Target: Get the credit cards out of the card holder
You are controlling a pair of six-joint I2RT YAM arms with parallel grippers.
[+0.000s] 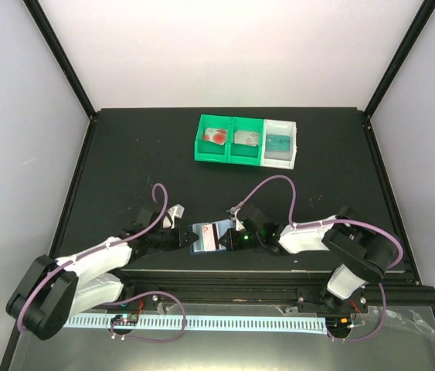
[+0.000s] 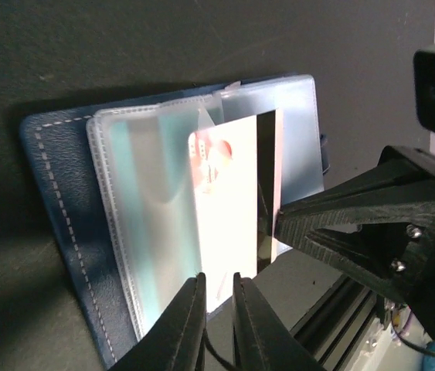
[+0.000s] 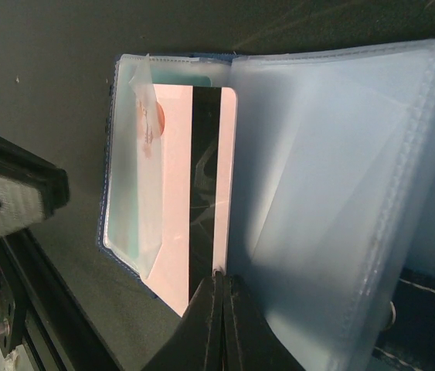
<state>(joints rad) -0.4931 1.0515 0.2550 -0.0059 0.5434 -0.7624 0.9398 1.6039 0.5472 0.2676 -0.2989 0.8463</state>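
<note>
Right pincer (image 3: pixel 219 278) shut tight on the near edge of the held card (image 2: pixel 229 224), black fingers meeting right at the dark stripe. Left pincer (image 2: pixel 219 280) stands a sliver apart, that same card's lower corner sitting at the gap; contact there can't be judged. Both pincers low at the near edge of the table (image 1: pixel 124 170), tips facing each other, holder (image 1: pixel 204 236) between them. Table black, matte. Far side, well apart from the holder: green tray (image 1: pixel 229 158), two compartments, with white tray (image 1: pixel 295 144) touching its right side. Left green compartment holds a spotted card (image 1: pixel 216 137), right one a grey card (image 1: pixel 245 138), white tray a teal card (image 1: pixel 277 142). Holder lies open on the table, navy cover down, stitched border visible, clear pockets (image 3: pixel 325 170) fanned upward. Held card is white with red spots and stripe on the same face, in view of both wrist cameras; it sits tilted, partly drawn from its pocket, one long side under a clear flap. Pocket card (image 2: pixel 154 255), teal, shows through the plastic beneath it, fully sleeved.
</note>
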